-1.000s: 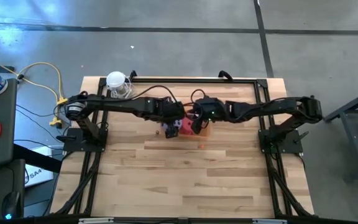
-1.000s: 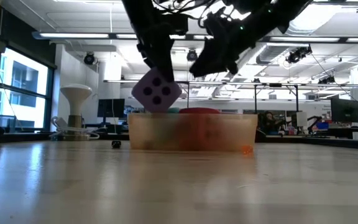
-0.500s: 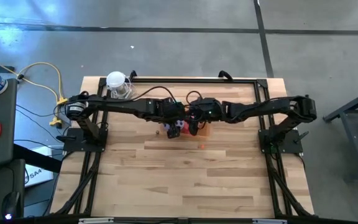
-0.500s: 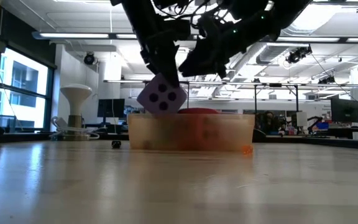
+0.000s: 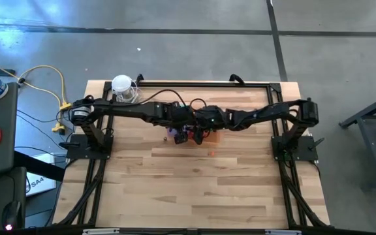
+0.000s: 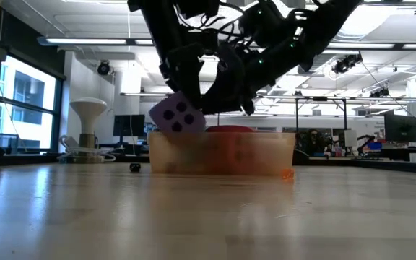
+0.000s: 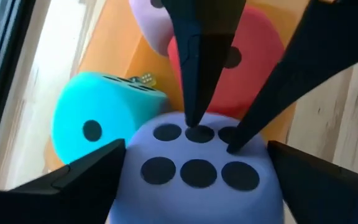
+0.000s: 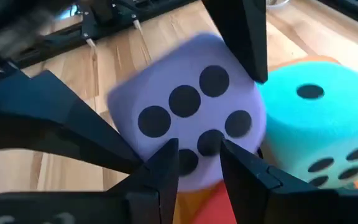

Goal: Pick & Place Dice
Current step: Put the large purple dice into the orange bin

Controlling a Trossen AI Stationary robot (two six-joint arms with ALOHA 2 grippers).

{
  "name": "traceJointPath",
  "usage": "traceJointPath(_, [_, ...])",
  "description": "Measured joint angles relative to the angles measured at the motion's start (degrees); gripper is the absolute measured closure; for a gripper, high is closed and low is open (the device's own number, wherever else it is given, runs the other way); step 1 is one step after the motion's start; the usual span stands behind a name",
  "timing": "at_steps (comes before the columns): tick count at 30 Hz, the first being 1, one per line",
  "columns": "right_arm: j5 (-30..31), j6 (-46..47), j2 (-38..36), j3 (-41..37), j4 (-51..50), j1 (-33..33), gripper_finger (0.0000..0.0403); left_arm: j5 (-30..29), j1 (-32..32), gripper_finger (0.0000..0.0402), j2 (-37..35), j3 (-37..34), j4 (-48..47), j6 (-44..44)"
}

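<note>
Left gripper seemingly grips purple die over tray.

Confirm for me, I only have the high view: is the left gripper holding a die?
Observer: Yes. The left wrist view shows the purple die clamped in the left gripper.
Operator: Is it in the tray?
Observer: No. The low view has it hanging at rim height at one end of the orange tray.
Operator: And the other arm?
Observer: The right gripper is slightly open, its tips against the die's six-pip face, gripping nothing.
</note>
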Motion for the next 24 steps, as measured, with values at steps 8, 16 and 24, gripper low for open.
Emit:
traceJointPath(8, [0.4, 0.9, 0.3, 0.0, -1.8, -0.3, 0.0292, 0.0, 0.4, 0.0032, 0.0, -0.3, 0.7, 0.5])
traceJointPath(16, [1.3, 1.7, -1.4, -0.1, -5.8, -0.3, 0.0292, 0.6, 0.8, 0.0032, 0.0, -0.3, 1.0, 2.9])
traceJointPath(24, [7.1, 0.1, -9.3, -0.3, -14.7, -0.2, 0.0295, 8.7, 2.9, 0.0032, -0.4, -3.4, 6.4, 5.7])
